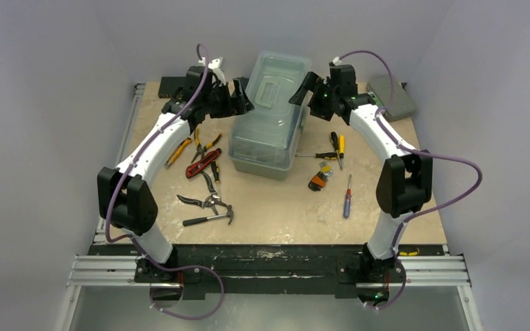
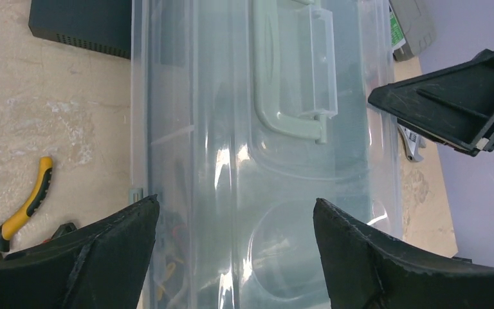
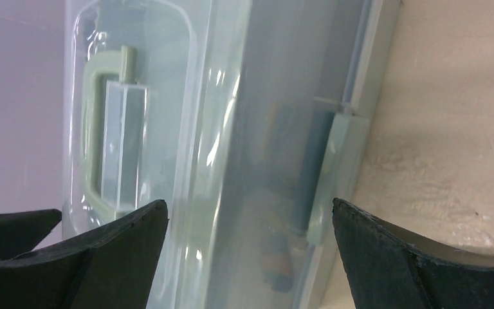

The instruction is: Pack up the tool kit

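- The left gripper [image 2: 233,206] has its two black fingers [image 2: 103,257] spread wide, and they hold nothing. They hang just over the clear lid [image 2: 231,161] of the toolbox [image 1: 266,141].
- The right gripper [image 3: 249,205] is spread wide too and holds nothing. It hangs over the other side of the lid, near the long right edge of the box.
- The toolbox is pale green and its lid is shut. It stands on the far middle part of the table, right between the two grippers.
- Its green handle [image 2: 276,71] lies flat in a dip in the lid.
- Some coloured shapes show through the box wall, too blurry to name.
- Left of the box lie pliers with yellow handles [image 1: 179,150], a red knife [image 1: 203,163] and, nearer the front, a hammer [image 1: 210,218].
- Right of the box lie a yellow and black screwdriver [image 1: 340,148] and a red and blue screwdriver [image 1: 347,196].
- The table top [image 1: 276,227] is sandy, with pale blotches like stone.
- A flat black box [image 1: 172,84] sits at the far left corner, and a grey case [image 1: 393,96] at the far right corner.
- Metal rails [image 1: 269,272] run along the near edge, where both arms are bolted down.
- Plain pale grey walls [image 1: 41,103] stand around three sides of the table.
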Controlling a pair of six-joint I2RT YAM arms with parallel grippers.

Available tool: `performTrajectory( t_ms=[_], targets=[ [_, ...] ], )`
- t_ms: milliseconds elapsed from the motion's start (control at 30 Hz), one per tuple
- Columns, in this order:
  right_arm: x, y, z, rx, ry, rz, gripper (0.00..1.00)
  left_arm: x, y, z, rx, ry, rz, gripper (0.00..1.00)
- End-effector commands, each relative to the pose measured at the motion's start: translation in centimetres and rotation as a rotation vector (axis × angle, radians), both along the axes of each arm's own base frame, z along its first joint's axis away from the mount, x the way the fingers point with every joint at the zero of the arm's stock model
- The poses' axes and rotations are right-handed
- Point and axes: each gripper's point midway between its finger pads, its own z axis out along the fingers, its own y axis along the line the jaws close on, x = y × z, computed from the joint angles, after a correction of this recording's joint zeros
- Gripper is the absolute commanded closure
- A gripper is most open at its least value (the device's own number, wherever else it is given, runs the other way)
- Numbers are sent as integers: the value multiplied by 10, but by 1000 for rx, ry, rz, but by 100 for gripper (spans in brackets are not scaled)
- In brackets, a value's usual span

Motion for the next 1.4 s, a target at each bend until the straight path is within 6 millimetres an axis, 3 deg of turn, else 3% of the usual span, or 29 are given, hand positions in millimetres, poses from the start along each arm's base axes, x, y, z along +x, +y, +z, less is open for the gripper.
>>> performTrajectory(
  t_ms=[0,200,333,567,767,967,1167,1367],
  targets=[
    [8,14,2,-18,27,24,1,12,-4,6,3,-26,-30,14],
    [-13,42,-28,-59,103,86,5,6,-11,-13,-23,20,-71,18],
    [-41,53,-43,-65,153,136,9,-6,-13,-14,-44,31,-94,19],
    [-94,64,-40,-34,158,199,12,-46,-7,-24,-73,76,-113,19],
    [-120,57,-35,-31,162,233,13,-87,1,-19,-85,60,-118,20],
    [-140,46,-38,-69,175,263,13,-123,-4,-29,-124,77,-148,21],
    [-152,25,-43,-130,193,222,13,-138,-14,-38,-148,105,-180,22],
    [-154,-6,-49,-141,206,160,12,-143,-41,-44,-161,118,-236,23]
  ],
)
